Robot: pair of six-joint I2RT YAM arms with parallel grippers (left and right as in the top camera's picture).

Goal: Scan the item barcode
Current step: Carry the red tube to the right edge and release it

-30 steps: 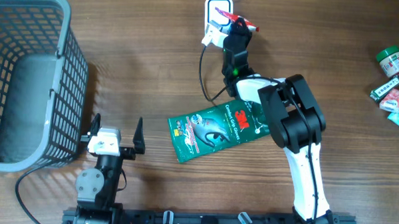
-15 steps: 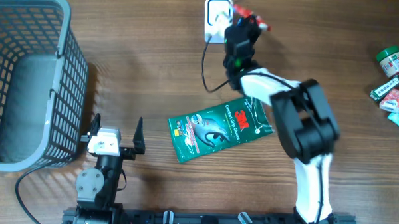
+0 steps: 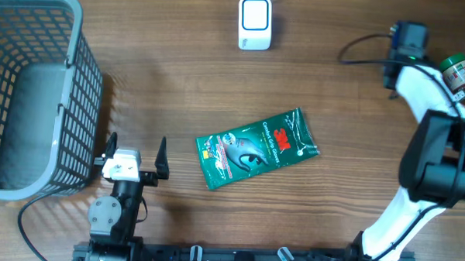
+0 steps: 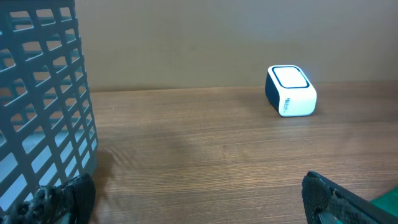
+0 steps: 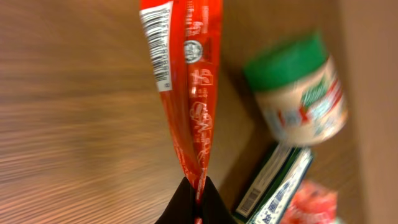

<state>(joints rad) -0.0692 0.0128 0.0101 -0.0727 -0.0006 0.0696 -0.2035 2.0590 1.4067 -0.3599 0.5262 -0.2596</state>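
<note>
Red packet (image 5: 186,74) hangs pinched in our right claw (image 5: 193,198), which has swung from the scanner (image 3: 254,23) to the far right, left of the green-lidded jar (image 5: 297,99). We judge the scan done; our left claw (image 3: 136,149) gapes wide and empty.

Bare wood ahead of left gripper (image 3: 136,146) to scanner (image 4: 291,91), basket (image 4: 37,106) at jaws' left, green packet (image 3: 257,148) right, jar (image 5: 298,102) seemingly close beside right gripper (image 5: 195,200).
</note>
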